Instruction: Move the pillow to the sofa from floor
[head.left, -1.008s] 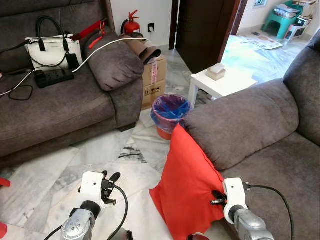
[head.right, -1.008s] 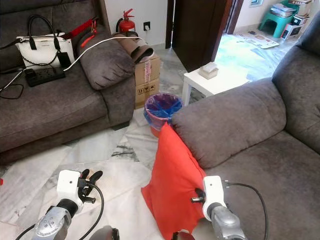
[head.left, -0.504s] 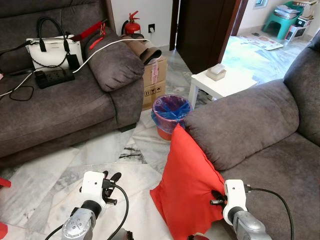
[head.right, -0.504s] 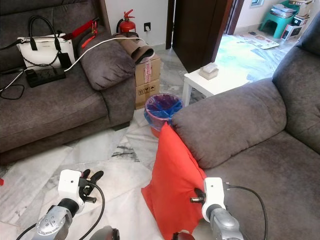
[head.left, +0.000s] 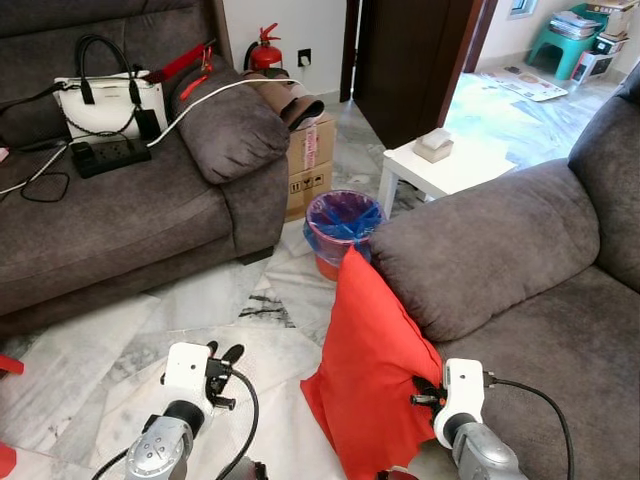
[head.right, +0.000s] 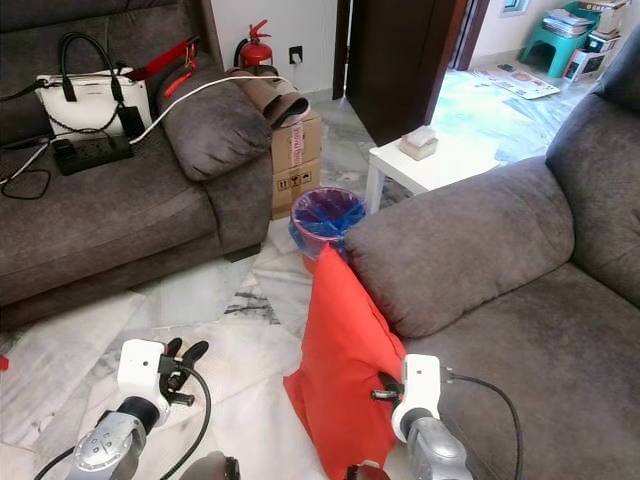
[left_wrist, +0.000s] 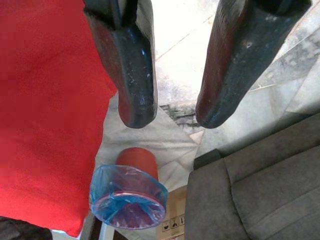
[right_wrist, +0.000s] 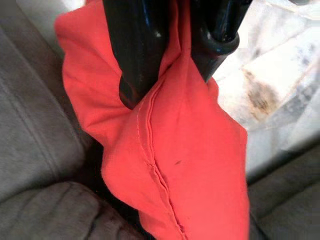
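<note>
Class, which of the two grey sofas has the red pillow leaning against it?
The sofa on the robot's right: the red pillow rests against its armrest, held by the right pincer.

White handbag (head.left: 108, 98), black power strip (head.left: 110, 154), fire extinguisher (head.left: 263, 48), cardboard box (head.left: 309, 158), blue-lined bin (head.left: 343, 221), white side table (head.left: 447, 166).

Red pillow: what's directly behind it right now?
The red pillow, pinched by the right gripper, leans against the grey sofa armrest. Past its top corner stands a blue-lined bin. The floor it covers is hidden.
</note>
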